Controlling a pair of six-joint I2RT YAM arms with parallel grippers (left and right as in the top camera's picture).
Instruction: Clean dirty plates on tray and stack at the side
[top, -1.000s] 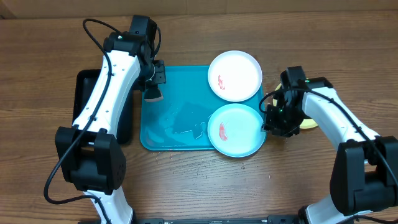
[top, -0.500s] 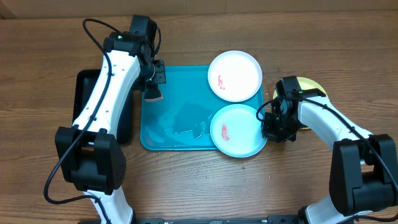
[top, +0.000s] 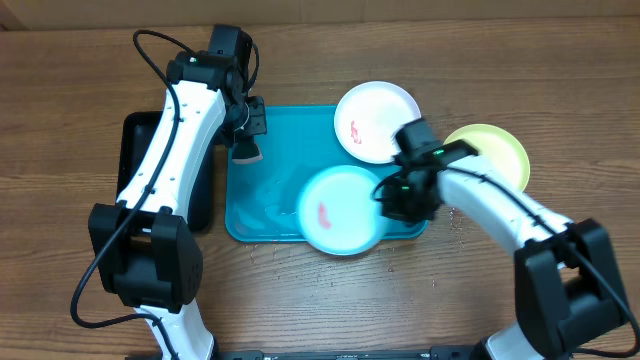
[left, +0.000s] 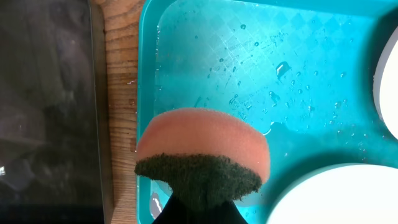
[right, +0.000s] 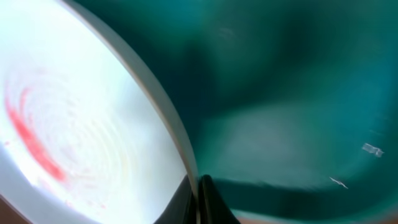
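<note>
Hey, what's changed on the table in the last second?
The right gripper closed on the rim of the pale blue plate and dragged it across the teal tray toward the left arm's side, uncovering the yellow-green plate. The white plate and the left gripper holding its sponge stayed put.

Brown wood-grain table (top: 560, 60) fills nearly the whole overhead view. Grain runs left to right, with darker streaks. A few small wet specks on the wood, right of centre. Pale beige strip (top: 420, 6) along the top edge beyond the table; wall or floor, cannot tell. Light is even with soft shadows.
</note>
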